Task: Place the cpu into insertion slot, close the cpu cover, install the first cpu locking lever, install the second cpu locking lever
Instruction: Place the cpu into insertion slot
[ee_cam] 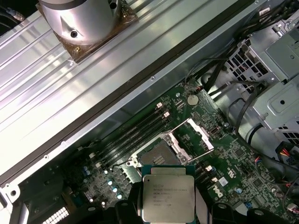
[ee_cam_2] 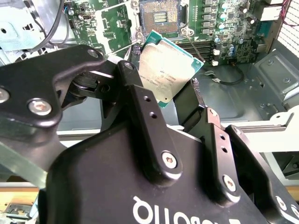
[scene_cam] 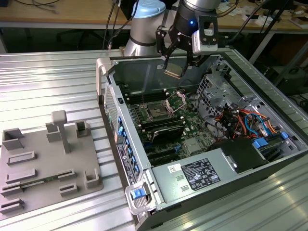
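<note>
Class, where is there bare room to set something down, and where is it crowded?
Free: ribbed table beyond the grey fixture plate, on the exterior view's left of the computer case. Crowded: motherboard around the insertion slot, cables beside it.

Ribbed metal table (scene_cam: 48,82); wooden workbench (scene_cam: 57,12) behind, dark cables (scene_cam: 111,26) hanging.

**Exterior view:** high and set back, looking obliquely down across the ribbed bench (scene_cam: 53,77) into the open computer case (scene_cam: 139,72), with the arm (scene_cam: 144,29) on the far side.

**Second wrist view:** close behind the pincer (ee_cam_2: 163,74), sighting along its black fingers (ee_cam_2: 140,107) to the motherboard (ee_cam_2: 219,28) beyond.

**First wrist view:** looks steeply down on the same board from farther off, taking in the arm's base (ee_cam: 79,18).

All three views share the cpu (ee_cam: 168,198) and the insertion slot (ee_cam: 156,154).
</note>
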Action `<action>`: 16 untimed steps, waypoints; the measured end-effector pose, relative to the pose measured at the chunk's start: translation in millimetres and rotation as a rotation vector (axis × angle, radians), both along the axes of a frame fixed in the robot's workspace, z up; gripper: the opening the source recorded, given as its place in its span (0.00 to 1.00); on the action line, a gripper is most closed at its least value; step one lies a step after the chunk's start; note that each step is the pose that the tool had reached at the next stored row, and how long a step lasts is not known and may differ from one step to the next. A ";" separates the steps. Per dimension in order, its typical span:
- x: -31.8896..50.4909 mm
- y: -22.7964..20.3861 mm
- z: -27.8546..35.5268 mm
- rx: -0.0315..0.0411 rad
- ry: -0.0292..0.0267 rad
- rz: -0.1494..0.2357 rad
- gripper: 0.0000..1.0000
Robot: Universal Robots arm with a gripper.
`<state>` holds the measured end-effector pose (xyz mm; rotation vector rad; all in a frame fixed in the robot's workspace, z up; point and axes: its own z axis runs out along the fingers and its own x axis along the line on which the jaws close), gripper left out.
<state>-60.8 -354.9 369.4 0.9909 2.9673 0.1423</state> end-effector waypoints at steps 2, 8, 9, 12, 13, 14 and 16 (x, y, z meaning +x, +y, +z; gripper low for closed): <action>-0.1 0.0 0.0 0.0000 0.0000 -0.005 0.55; -0.6 0.0 0.0 -0.0001 0.0000 -0.021 0.55; -0.7 0.0 0.0 0.0000 0.0000 -0.023 0.55; -1.0 0.0 -0.1 0.0000 0.0000 -0.031 0.55; -1.1 0.0 -0.1 0.0000 0.0000 -0.034 0.55; -1.2 0.0 -0.1 0.0000 0.0000 -0.036 0.55; -1.4 0.0 -0.1 0.0000 0.0000 -0.042 0.55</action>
